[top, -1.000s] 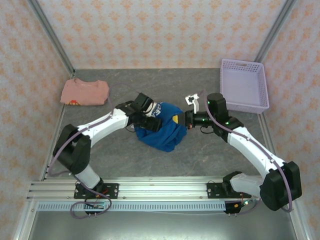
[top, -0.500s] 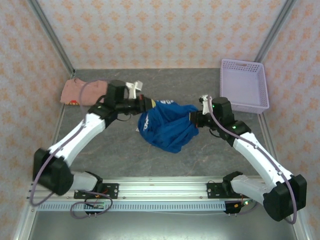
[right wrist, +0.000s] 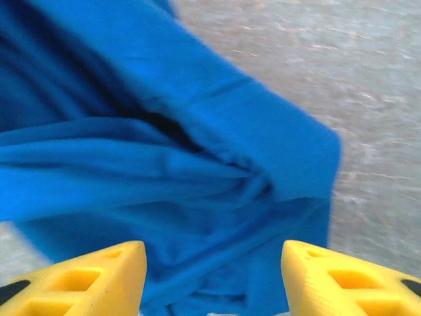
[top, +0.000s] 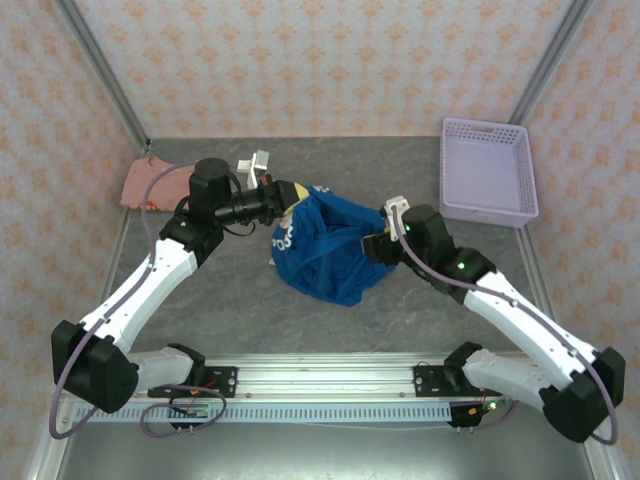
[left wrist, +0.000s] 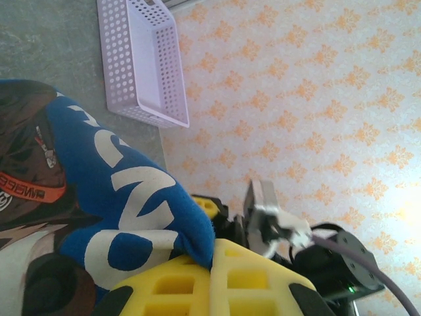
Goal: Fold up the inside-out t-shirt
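Far-left corner of table [top: 230,310]: salmon-pink shirt [top: 150,185], folded, right end hidden behind left arm. Left gripper [top: 292,194] pinched tight on upper-left edge of inside-out t-shirt [top: 325,255], pale lettering beside fingers. T-shirt bunched in heap at table centre. Right gripper [top: 372,243] at shirt's right edge, jaws spread, nothing pinched between them. Far-right corner: lavender basket [top: 488,172], well apart from shirt.

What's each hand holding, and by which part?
The left hand pinches a printed fold of the royal-blue cotton t-shirt; the right hand is open, holding nothing.
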Robot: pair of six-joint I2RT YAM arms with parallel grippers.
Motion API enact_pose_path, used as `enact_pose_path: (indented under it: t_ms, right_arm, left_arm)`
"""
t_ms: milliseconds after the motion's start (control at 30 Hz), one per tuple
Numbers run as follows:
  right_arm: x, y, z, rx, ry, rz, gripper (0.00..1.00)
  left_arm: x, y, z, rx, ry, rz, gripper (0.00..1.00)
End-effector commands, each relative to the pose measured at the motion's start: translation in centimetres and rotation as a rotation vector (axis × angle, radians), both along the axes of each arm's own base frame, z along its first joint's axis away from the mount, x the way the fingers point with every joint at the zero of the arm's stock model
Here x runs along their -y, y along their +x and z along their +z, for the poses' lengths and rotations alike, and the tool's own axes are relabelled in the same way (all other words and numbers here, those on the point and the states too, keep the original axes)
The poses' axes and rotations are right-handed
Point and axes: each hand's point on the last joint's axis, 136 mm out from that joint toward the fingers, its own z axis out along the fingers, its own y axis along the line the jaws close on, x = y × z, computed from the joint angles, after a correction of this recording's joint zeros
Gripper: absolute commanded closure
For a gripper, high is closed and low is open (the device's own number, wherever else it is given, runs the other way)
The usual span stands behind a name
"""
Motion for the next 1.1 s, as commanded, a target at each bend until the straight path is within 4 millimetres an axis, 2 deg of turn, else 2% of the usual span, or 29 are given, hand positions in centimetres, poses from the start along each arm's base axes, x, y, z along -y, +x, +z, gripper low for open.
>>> enact_pose_path:
  t_ms: [0,67,200,233,267,300,333,367,433,600,767,933,1000,1067]
  right_arm:
    - [-3.4,-1.7,2.5,0.085,0.127,0.172,0.40]
    - [-5.5,-1.8,2.8,0.063,0.179,0.230,0.36]
    - [-9.4,0.2,2.6,-0.001,0.268,0.279,0.34]
    - [-10.2,0.7,2.1,-0.025,0.272,0.288,0.36]
    - [-10.9,1.0,1.6,-0.050,0.265,0.305,0.41]
    - [-11.2,1.1,1.0,-0.077,0.246,0.311,0.52]
    - [-11.0,0.9,0.1,-0.107,0.215,0.312,0.67]
    - [-10.6,0.7,-0.4,-0.118,0.196,0.303,0.74]
    - [-8.9,0.0,-1.2,-0.115,0.157,0.260,0.82]
    - [-4.8,-1.4,-1.7,-0.089,0.062,0.169,0.97]
    - [-2.8,-1.5,-0.7,-0.041,0.048,0.120,0.98]
    - [-2.9,-1.3,1.0,-0.011,0.120,0.131,1.00]
    - [-2.9,-0.8,2.2,-0.003,0.181,0.117,1.00]
    - [-2.4,0.4,3.2,-0.003,0.221,0.061,1.00]
  left_arm:
    - [-0.3,-0.2,1.9,0.036,-0.015,0.012,1.00]
    - [-0.3,-0.2,1.6,0.032,-0.008,0.009,1.00]
    - [-0.4,-0.4,1.9,0.040,-0.005,0.009,1.00]
    - [-0.4,-0.4,1.9,0.043,-0.001,0.011,1.00]
    - [-0.5,-0.4,1.9,0.046,0.007,0.014,1.00]
    - [-0.7,-0.4,1.8,0.046,0.019,0.026,1.00]
    - [-1.1,-0.2,1.5,0.044,0.033,0.045,1.00]
    - [-1.6,0.0,1.4,0.039,0.044,0.067,1.00]
    - [-3.0,0.8,0.9,0.020,0.050,0.131,1.00]
    - [-7.1,2.4,0.3,-0.012,0.048,0.264,1.00]
    - [-11.1,2.7,-0.7,-0.036,0.100,0.367,1.00]
    - [-13.2,2.4,-3.9,-0.085,0.243,0.422,1.00]
    - [-13.4,2.2,-5.0,-0.096,0.282,0.423,1.00]
    - [-12.1,2.1,-4.7,-0.069,0.268,0.369,1.00]
